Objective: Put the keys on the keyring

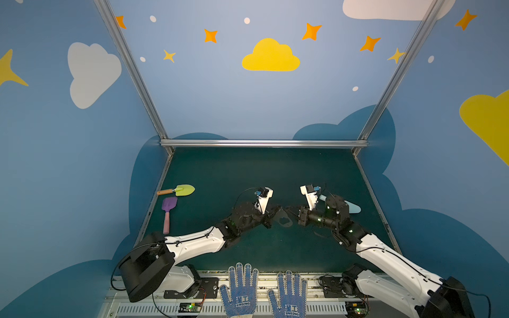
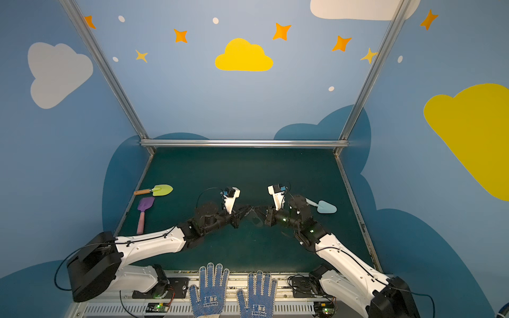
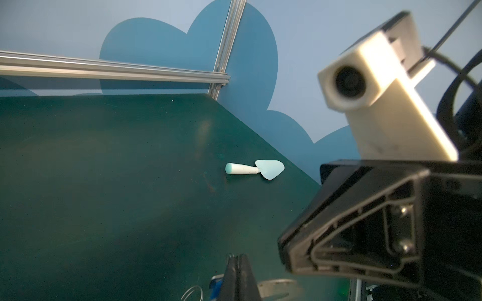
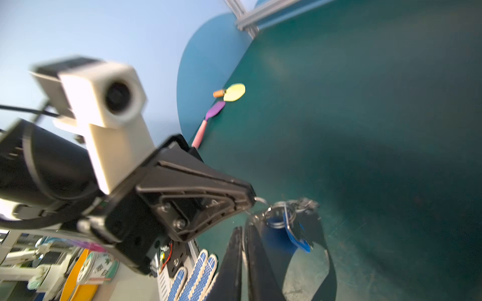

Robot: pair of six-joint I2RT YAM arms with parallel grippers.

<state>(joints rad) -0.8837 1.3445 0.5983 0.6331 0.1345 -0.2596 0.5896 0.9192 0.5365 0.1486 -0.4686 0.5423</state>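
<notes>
Near the pale blue spade (image 1: 354, 207), the right gripper (image 4: 245, 230) clamps the keyring (image 4: 323, 250) by its edge. Farther from the spade, the left gripper (image 4: 249, 202), shut, pinches a wire ring (image 4: 262, 200) beside the dangling keys (image 4: 296, 235). Light, stiff, slippery metal, it probably wants firm edge grips.

Your booth's got pale blue walls (image 1: 220, 104) with cloud stickers (image 1: 271, 56) and orange stars (image 1: 210, 35). Aluminium rails (image 1: 261, 143) frame it, and the tabletop (image 1: 248, 170) is dark green.
</notes>
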